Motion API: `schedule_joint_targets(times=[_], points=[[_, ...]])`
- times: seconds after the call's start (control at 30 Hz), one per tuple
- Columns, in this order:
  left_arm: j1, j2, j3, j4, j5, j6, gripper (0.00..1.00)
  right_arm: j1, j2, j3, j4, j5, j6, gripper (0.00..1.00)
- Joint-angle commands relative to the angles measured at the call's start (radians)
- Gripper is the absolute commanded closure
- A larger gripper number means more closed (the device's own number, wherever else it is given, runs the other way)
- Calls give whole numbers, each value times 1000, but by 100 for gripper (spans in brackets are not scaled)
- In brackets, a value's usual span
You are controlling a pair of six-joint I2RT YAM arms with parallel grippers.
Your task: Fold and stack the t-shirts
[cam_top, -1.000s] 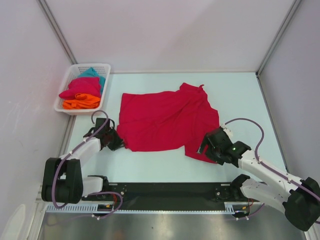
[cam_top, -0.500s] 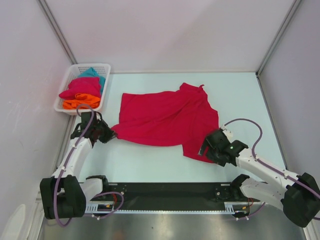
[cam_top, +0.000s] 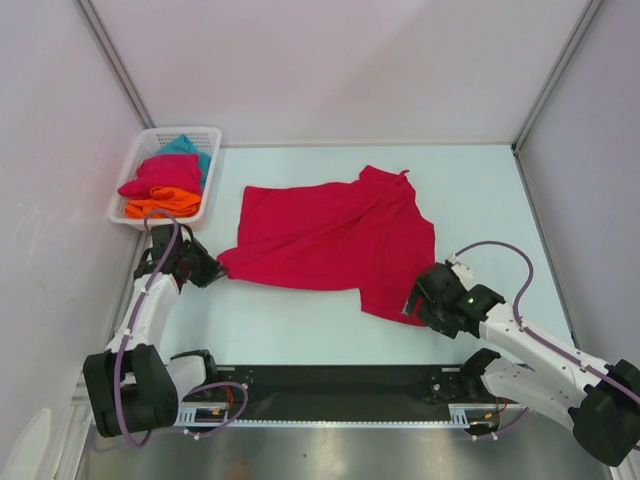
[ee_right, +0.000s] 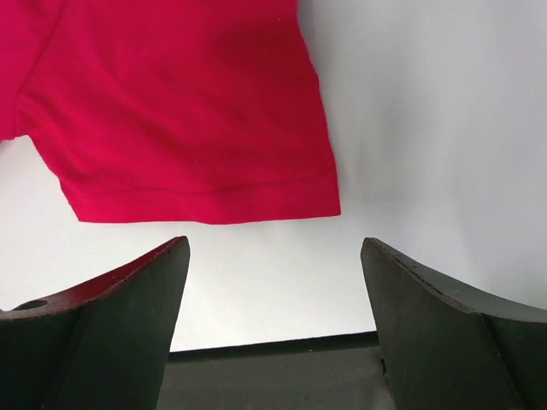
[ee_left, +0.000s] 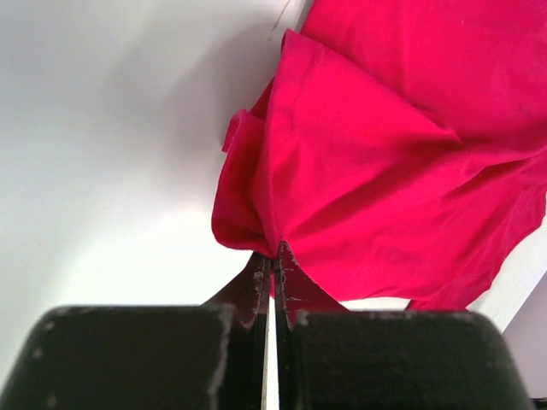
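Note:
A crimson-pink t-shirt (cam_top: 330,240) lies spread and rumpled on the pale table. My left gripper (cam_top: 208,268) is shut on its near-left corner, and the cloth (ee_left: 376,154) bunches at the fingertips in the left wrist view. My right gripper (cam_top: 412,305) is open and empty just off the shirt's near-right hem (ee_right: 205,201). More t-shirts lie piled in the basket: a crimson-pink one (cam_top: 160,175), an orange one (cam_top: 163,206) and a teal one (cam_top: 186,148).
A white mesh basket (cam_top: 132,165) stands at the far left by the wall. Metal frame posts (cam_top: 110,60) rise at the back corners. A black rail (cam_top: 320,380) runs along the near edge between the arm bases.
My left gripper has pulled the shirt's near-left corner to the left and farther back. My right gripper has come off the near-right hem and drawn back a little; the hem lies flat.

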Motion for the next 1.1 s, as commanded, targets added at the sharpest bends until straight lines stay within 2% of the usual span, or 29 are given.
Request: schedule_joint_targets(times=[0.0,0.27,0.57,0.67,0.77,0.8,0.87,0.9,1.07], points=[[39,2,39,10,34,42,100,9,6,-3,-10,32,22,13],[44,21,42,20,66,51,100,14,80,-33,72,14,22,13],[52,27,46,23,97,67,100,36,186,-55,213,-26,5,29],[55,25,38,23,100,70,100,37,221,-52,250,-42,-9,37],[55,30,27,28,101,76,100,43,238,-52,285,-63,-24,59],[55,31,23,34,104,77,100,45,238,-52,289,-71,-24,74],[56,36,13,40,109,79,100,54,226,-50,287,-72,-23,95],[59,37,10,43,114,79,100,57,218,-46,280,-65,-20,100],[62,33,1,43,137,79,100,86,120,-12,171,-17,11,100]])
